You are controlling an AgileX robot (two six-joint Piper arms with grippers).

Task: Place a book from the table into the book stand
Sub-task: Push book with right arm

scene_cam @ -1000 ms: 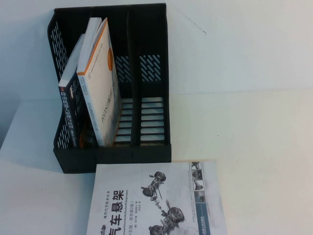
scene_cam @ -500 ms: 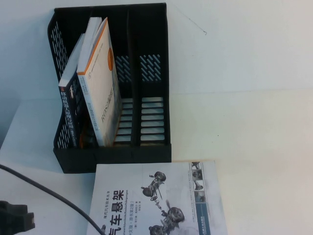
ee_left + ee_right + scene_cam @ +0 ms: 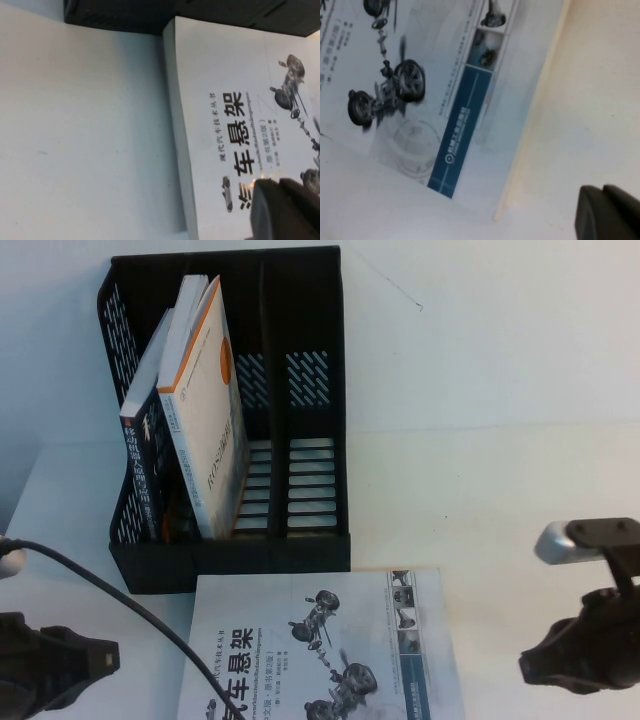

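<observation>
Approach step: left tool [image 3: 60, 668] and right tool [image 3: 585, 655] are flanking the suspension paperback [image 3: 325, 650] lying on the bench [image 3: 500, 500]; both are closed and empty; next, gripping an edge for the black file rack [image 3: 310, 440]

The book [image 3: 320, 650] on the table — cover title reads 汽车悬架, series line 现代汽车技术丛书 above it, legible in the left wrist view [image 3: 240, 135]. Lettering on the white book [image 3: 205, 410] in the book stand [image 3: 300, 420] — cannot be read.

Office-like desk setup: white table [image 3: 500, 490], black book stand [image 3: 300, 410] holding books.
</observation>
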